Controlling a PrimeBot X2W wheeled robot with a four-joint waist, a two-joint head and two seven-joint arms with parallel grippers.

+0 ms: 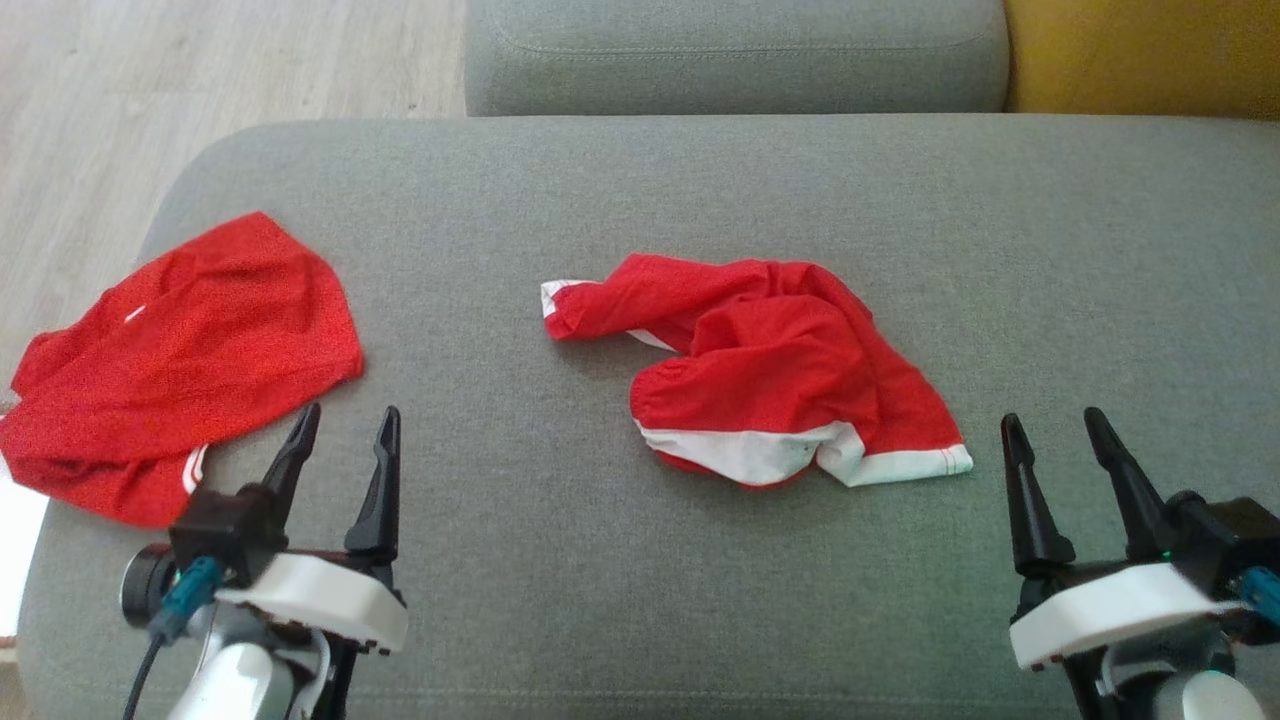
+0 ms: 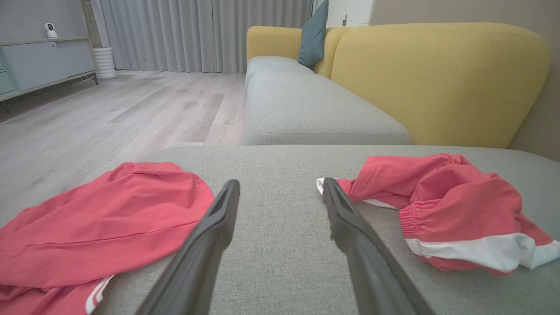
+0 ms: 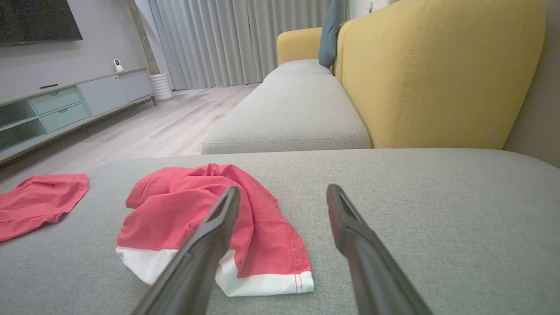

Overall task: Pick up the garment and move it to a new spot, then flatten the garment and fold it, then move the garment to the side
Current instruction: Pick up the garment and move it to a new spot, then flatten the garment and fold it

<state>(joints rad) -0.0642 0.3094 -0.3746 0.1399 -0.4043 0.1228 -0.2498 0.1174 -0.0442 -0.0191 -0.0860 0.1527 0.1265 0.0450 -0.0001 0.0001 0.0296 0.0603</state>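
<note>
On the grey sofa cushion [image 1: 1050, 250], roughly midway between the two arms, a crumpled red garment [image 1: 790, 370] with white trim is noted, bunched on itself, one narrow end trailing to the left. A second red garment [image 1: 180, 360] is laid at the cushion's left edge, close to the floor [image 1: 200, 60]. The left gripper [image 1: 350, 412] is poised just beside that second piece, fingers spread and empty. The right gripper [image 1: 1051, 415] is poised near the white hem of the crumpled one, fingers likewise apart, nothing held. The pick-up is judged not yet begun.

Risks noted:
- With two like garments present, the wrong one could be taken by the left arm
- Because the layers are bunched, a pinch at the hem may catch one layer only and the rest be dragged
- The soft cushion cover could be nipped if the fingers are pressed too deep
- The edge piece could be nudged off onto the floor
</note>
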